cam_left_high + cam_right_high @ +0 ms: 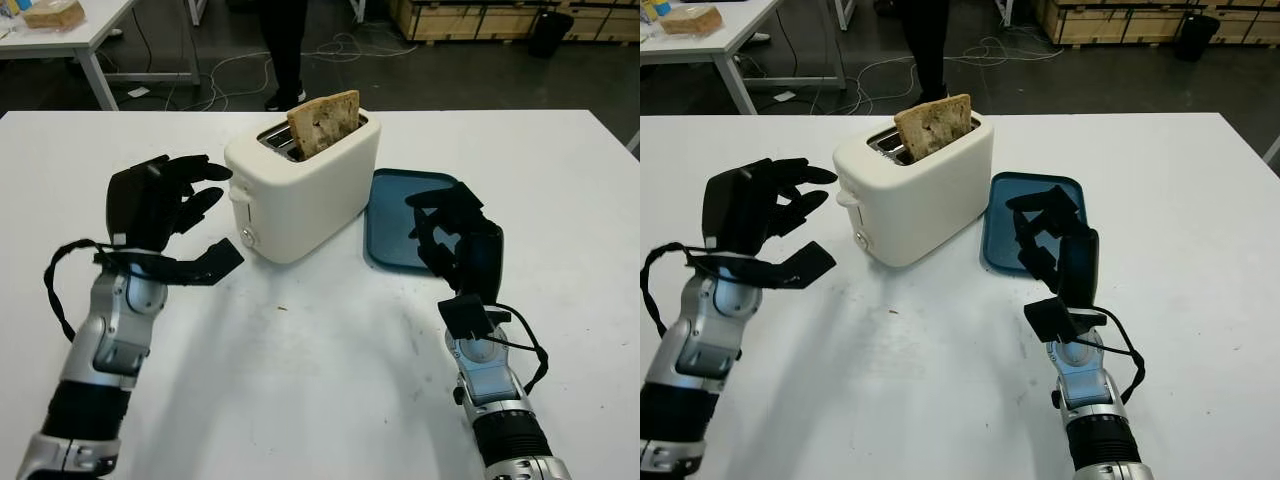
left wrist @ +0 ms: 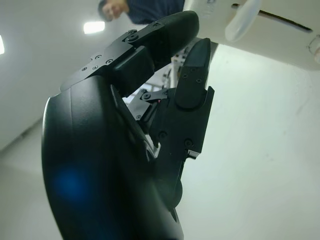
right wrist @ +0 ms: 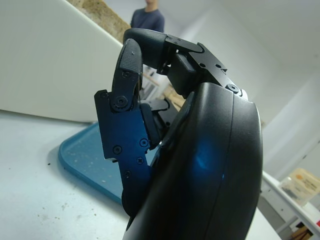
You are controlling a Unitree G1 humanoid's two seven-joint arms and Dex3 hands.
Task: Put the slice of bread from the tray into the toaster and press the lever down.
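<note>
Nearest the robot, the white table (image 1: 300, 400) is bare in front, and both arms reach out over it. The right hand (image 1: 455, 240) hovers over the near edge of the blue tray (image 1: 395, 215), holding nothing, its fingers (image 3: 125, 75) curled inward toward the palm. The left hand (image 1: 165, 200) is raised just beside the lever end of the toaster (image 1: 300, 185), empty, with its fingers (image 1: 205, 172) stretched forward and loosely apart, their tips close to the white lever (image 1: 238, 195) but not touching it as far as I can judge. The slice of bread (image 1: 325, 122) is already off the tray and stands upright in the toaster's slot, much of it still above the top, so the lever looks to be up and pressing it is the step in hand. To do that well, I would bring the left fingertips squarely onto the top of the lever tab, then push straight down along its slot until it latches, without pushing sideways, since the light toaster could slide on the smooth table toward the tray. A round dial (image 1: 247, 237) sits below the lever and should be left alone. Beyond the table a person (image 1: 285, 40) stands on the dark floor, with another white table (image 1: 60, 35) at the far left. No brand, label or writing can be read on the toaster, tray or hands.
</note>
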